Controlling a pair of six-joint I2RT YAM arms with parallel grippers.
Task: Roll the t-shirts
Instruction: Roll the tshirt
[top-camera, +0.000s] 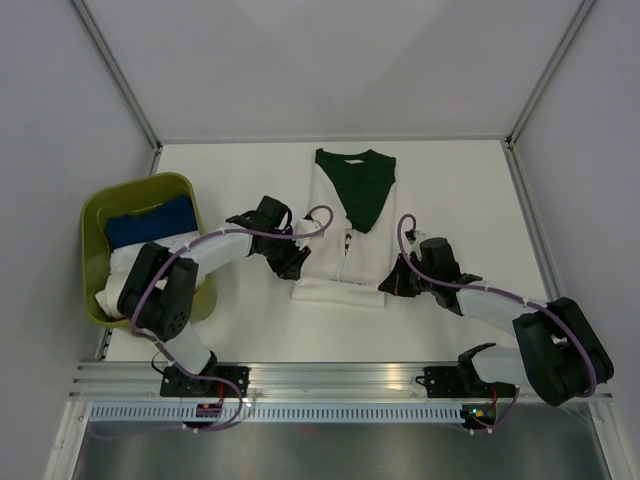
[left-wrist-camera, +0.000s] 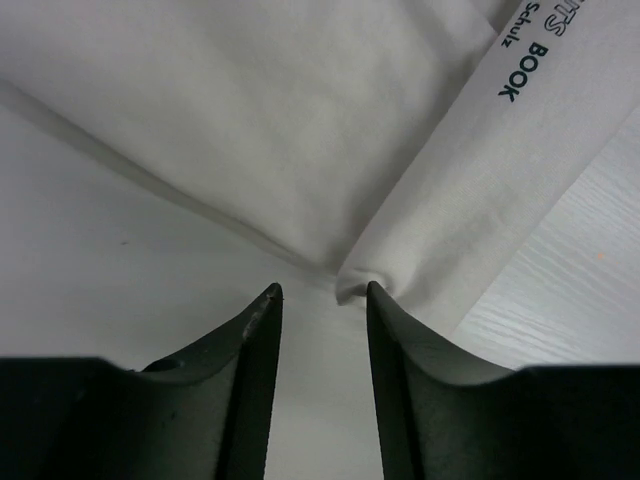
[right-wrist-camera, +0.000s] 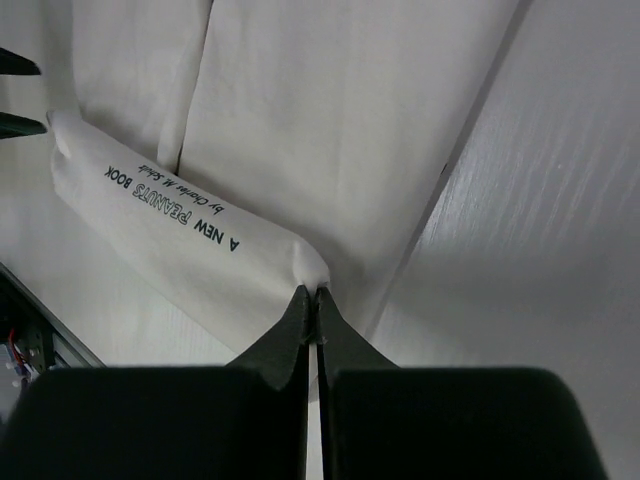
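A white t-shirt (top-camera: 335, 250) with black lettering lies flat in mid-table, with a dark green part at its collar end. The white shirt's near hem is turned up into a narrow fold (right-wrist-camera: 190, 225). My left gripper (top-camera: 292, 268) is open at the fold's left end (left-wrist-camera: 362, 281), which lies just ahead of its right fingertip, not between the jaws. My right gripper (top-camera: 392, 283) is shut on the fold's right corner (right-wrist-camera: 311, 266). In the wrist views, the left gripper (left-wrist-camera: 322, 290) rests low over cloth and the right gripper (right-wrist-camera: 313, 293) pinches white cloth.
A yellow-green basket (top-camera: 150, 187) stands at the table's left, holding a blue bundle (top-camera: 150, 222) and a white bundle (top-camera: 122, 290). The left arm reaches over its near rim. Grey walls enclose the white table (top-camera: 460, 200).
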